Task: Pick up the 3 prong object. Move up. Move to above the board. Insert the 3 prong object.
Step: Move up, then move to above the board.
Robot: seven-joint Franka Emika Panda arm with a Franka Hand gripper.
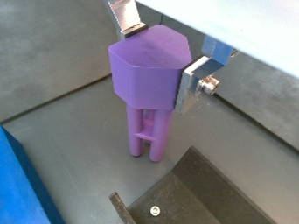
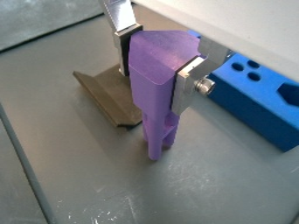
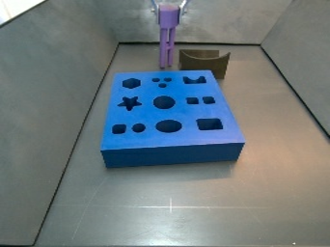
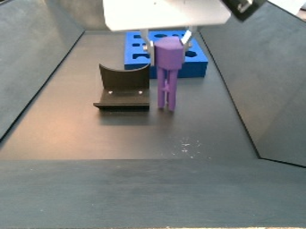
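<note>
The gripper clamps its silver plate fingers on the blocky top of the tall purple 3 prong object, standing upright with prongs on the grey floor, just beside the dark brown curved holder and behind the thick blue board

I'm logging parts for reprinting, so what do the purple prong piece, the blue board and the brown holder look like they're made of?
3 prong object, clamped in the gripper: probably matte plastic, uniformly purple with faint layer lines. Board: likely the same kind of plastic, solid blue, dull, crisp cut-outs. Holder: dark brown, matte, possibly plastic too; no clear sign either way.
</note>
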